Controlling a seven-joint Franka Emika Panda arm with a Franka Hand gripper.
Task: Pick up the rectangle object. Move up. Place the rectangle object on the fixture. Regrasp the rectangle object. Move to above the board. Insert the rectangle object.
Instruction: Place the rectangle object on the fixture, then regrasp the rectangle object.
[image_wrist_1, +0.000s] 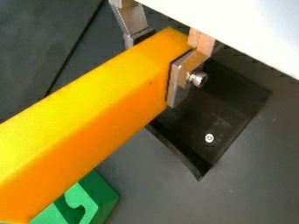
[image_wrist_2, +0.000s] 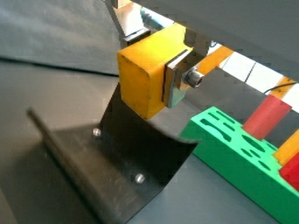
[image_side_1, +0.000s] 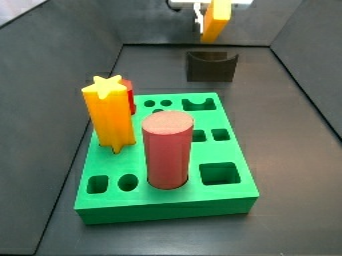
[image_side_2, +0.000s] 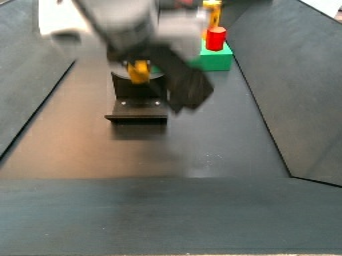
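Note:
My gripper is shut on the rectangle object, a long yellow-orange bar, with a silver finger on each side of it near one end. Both wrist views show the grip; the bar's end face also shows. In a side view the bar hangs in the gripper just above the dark fixture, with a small gap between them. The fixture lies right under the bar. The green board sits nearer that camera, apart from the gripper.
A yellow star-topped post and a red cylinder stand in the board. Several holes in the board are open. Dark walls slope up along both sides of the floor. The board's corner shows beneath the bar.

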